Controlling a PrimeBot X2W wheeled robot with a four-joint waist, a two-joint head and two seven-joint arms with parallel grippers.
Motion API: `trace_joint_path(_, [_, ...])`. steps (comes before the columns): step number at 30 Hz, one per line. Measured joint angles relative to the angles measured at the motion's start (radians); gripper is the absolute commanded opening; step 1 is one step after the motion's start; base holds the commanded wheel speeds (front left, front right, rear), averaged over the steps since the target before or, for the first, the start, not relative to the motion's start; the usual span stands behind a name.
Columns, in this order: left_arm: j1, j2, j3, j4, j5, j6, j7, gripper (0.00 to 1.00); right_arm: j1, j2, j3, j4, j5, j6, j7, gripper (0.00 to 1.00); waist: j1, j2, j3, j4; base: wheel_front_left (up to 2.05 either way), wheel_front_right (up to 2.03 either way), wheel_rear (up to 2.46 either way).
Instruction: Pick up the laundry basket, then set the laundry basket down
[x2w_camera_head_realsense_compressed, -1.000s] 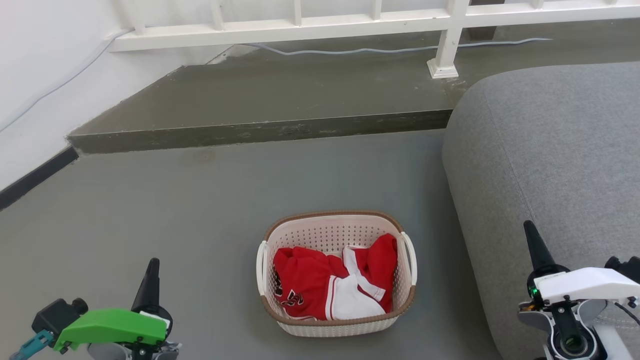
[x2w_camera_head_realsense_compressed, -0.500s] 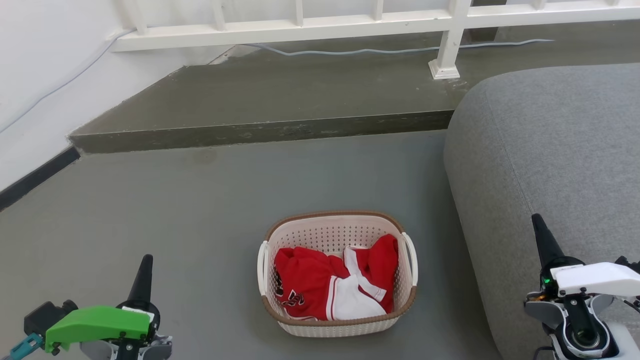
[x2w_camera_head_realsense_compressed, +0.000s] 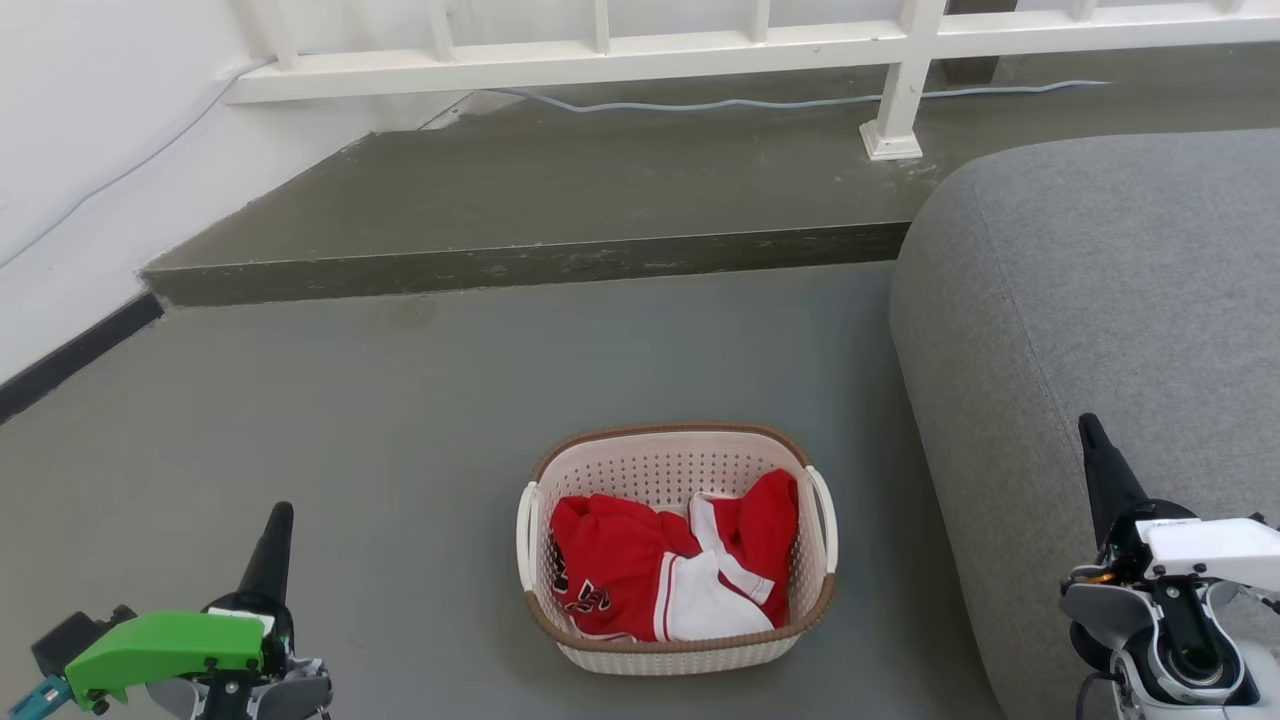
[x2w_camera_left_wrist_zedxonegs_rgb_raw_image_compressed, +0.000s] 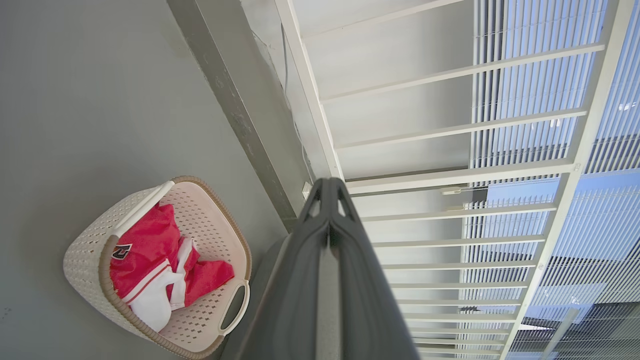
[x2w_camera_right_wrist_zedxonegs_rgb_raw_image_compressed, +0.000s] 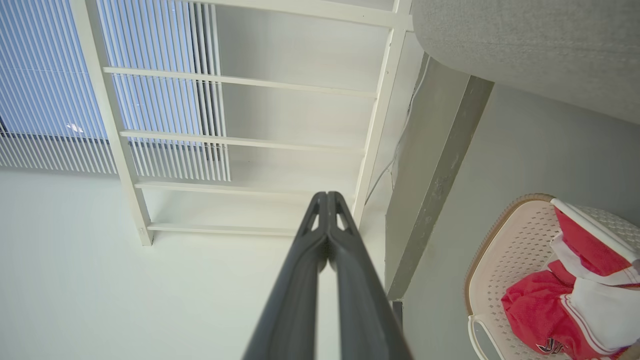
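The laundry basket (x2w_camera_head_realsense_compressed: 660, 462) stands on the grey floor at the lower middle, cream-white and perforated, with a brown rim and a white loop handle on each side. Red and white clothing (x2w_camera_head_realsense_compressed: 660, 570) lies inside it. My left gripper (x2w_camera_head_realsense_compressed: 278, 515) sits at the lower left, well to the left of the basket, shut and holding nothing. My right gripper (x2w_camera_head_realsense_compressed: 1090, 430) is at the lower right, over the sofa's edge, also shut and holding nothing. The basket (x2w_camera_left_wrist_zedxonegs_rgb_raw_image_compressed: 100, 235) shows at the lower left of the left wrist view and the basket (x2w_camera_right_wrist_zedxonegs_rgb_raw_image_compressed: 500, 250) at the lower right of the right wrist view.
A grey sofa (x2w_camera_head_realsense_compressed: 1100, 300) fills the right side, close to the basket. A raised concrete step (x2w_camera_head_realsense_compressed: 520, 265) crosses the floor behind it, with a white railing (x2w_camera_head_realsense_compressed: 600, 55) and a cable on top. A white wall (x2w_camera_head_realsense_compressed: 70, 150) with dark skirting runs along the left.
Both grippers have drifted outward, away from the basket: the left one slightly up and to the left, the right one to the right and slightly up. The basket stays where it was.
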Motion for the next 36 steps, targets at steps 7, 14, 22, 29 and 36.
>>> trace_joint_path(7, [-0.008, 0.001, 0.018, 0.004, -0.077, -0.006, 0.016, 0.0, -0.011, 0.002, -0.021, 0.002, 0.075, 0.0, 0.021, 0.0, 0.0, 0.0, -0.001, 0.002, 0.0, 0.0, 0.0])
trace_joint_path(14, [-0.016, 0.002, 0.03, 0.008, -0.143, -0.011, 0.034, 0.0, -0.017, 0.003, -0.036, 0.003, 0.143, 0.001, 0.036, 0.0, 0.0, 0.0, -0.001, 0.003, 0.0, 0.0, 0.0])
trace_joint_path(22, [-0.022, 0.002, 0.032, 0.008, -0.144, -0.012, 0.035, 0.0, -0.017, 0.003, -0.038, 0.003, 0.143, 0.001, 0.037, 0.0, 0.0, 0.0, -0.001, 0.003, 0.0, 0.0, 0.0])
trace_joint_path(29, [-0.022, 0.002, 0.032, 0.008, -0.144, -0.012, 0.035, 0.0, -0.017, 0.003, -0.039, 0.003, 0.143, 0.001, 0.037, 0.0, 0.0, 0.0, -0.001, 0.003, 0.0, 0.0, 0.0])
trace_joint_path(36, [-0.022, 0.002, 0.033, 0.008, -0.144, -0.012, 0.035, 0.0, -0.017, 0.003, -0.039, 0.003, 0.143, 0.001, 0.037, 0.0, 0.0, 0.0, -0.001, 0.003, 0.0, 0.0, 0.0])
